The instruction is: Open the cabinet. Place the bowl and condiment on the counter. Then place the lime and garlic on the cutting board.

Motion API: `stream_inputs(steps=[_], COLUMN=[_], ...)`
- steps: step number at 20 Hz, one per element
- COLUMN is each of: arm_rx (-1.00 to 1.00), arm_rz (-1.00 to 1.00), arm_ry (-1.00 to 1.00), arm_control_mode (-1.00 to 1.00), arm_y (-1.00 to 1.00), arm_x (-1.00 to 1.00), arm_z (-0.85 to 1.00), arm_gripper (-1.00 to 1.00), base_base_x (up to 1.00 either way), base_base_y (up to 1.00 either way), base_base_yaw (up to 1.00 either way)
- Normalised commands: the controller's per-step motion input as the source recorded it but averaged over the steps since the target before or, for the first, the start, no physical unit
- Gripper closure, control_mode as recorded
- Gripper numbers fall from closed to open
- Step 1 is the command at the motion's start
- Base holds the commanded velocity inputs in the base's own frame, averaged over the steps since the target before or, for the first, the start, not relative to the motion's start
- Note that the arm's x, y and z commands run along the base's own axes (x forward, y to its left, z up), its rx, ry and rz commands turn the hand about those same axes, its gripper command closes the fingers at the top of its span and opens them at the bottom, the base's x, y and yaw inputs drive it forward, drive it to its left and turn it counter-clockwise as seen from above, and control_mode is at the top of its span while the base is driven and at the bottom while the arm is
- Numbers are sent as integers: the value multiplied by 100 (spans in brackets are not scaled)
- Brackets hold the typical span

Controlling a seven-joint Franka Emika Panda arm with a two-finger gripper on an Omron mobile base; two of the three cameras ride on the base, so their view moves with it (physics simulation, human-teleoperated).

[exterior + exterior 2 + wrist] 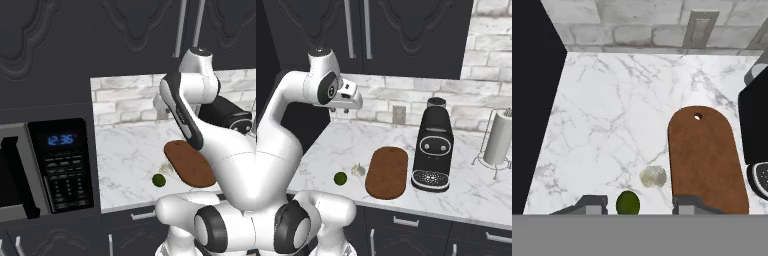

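Observation:
The dark cabinet [406, 30] hangs over the counter [341, 142] with its embossed doors shut and its silver handles [367, 25] side by side. My gripper [340, 110] hovers high over the counter's left part, open and holding nothing. In the hand view my gripper [640, 204] looks down on the green lime [628, 202] and the pale garlic [653, 176], both lying on the marble just left of the oval brown cutting board [707, 160]. The lime [340, 178] is nearest the front edge. The bowl and the condiment are out of view.
A black coffee machine [433, 150] stands right beside the cutting board. A paper towel holder [498, 140] is at the far right. A microwave [60, 165] sits in the dark unit left of the counter. A wall outlet [697, 30] is in the brick backsplash.

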Motion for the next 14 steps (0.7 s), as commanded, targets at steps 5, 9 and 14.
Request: stream_inputs(steps=[5,9,14], arm_rx=[-3,-5,0], arm_rz=[0,0,0], arm_ry=[-14,-35,-21], arm_control_mode=[-100,-100,-100], arm_y=[0,-1,-1], arm_x=[-1,-1,-3], arm_z=[14,57,38], arm_gripper=[-100,-100,-100], base_base_x=[0,0,0], base_base_y=[0,0,0], base_base_yaw=[0,0,0])
